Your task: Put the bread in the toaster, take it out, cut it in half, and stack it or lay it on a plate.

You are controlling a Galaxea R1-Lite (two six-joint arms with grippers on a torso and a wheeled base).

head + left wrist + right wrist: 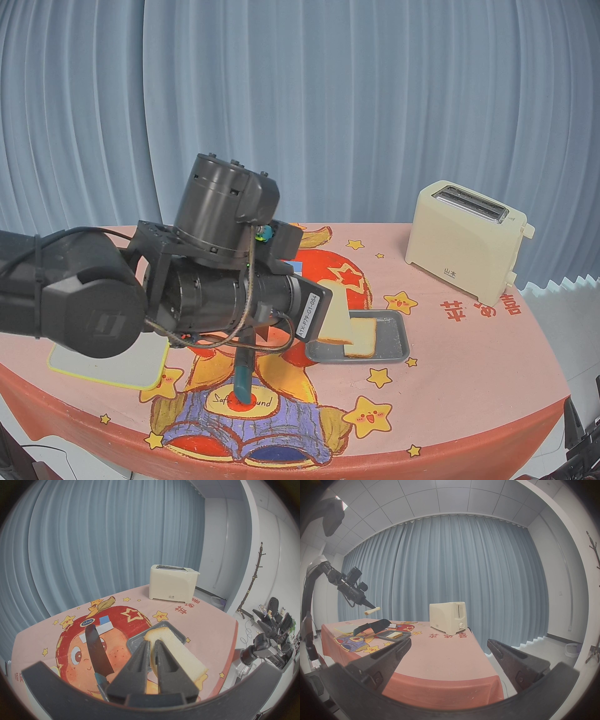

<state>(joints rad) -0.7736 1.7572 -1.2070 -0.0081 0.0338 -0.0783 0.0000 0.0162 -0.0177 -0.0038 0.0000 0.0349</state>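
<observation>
The left gripper (pixel 152 642) clamps a bread slice (pixel 181 657) above the tray (pixel 394 338) at the table's (pixel 475 362) middle, where a second slice (pixel 361 337) lies flat. Stacking seems the step in hand: the slice need only travel a little right and down, onto the one in the tray. The right gripper (pixel 448 642) hangs open beyond the table's right edge.

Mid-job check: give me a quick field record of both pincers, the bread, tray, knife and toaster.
left pincer: shut on a bread slice, raised in the air by the tray
second slice: lying flat in the tray
toaster: upright at the table's far right, apart from the tray, no bread sticking out
knife: on the tablecloth, left of the tray, not gripped
cutting board: near the table's left edge
right pincer: open, holding nothing, off beyond the table's right side
</observation>
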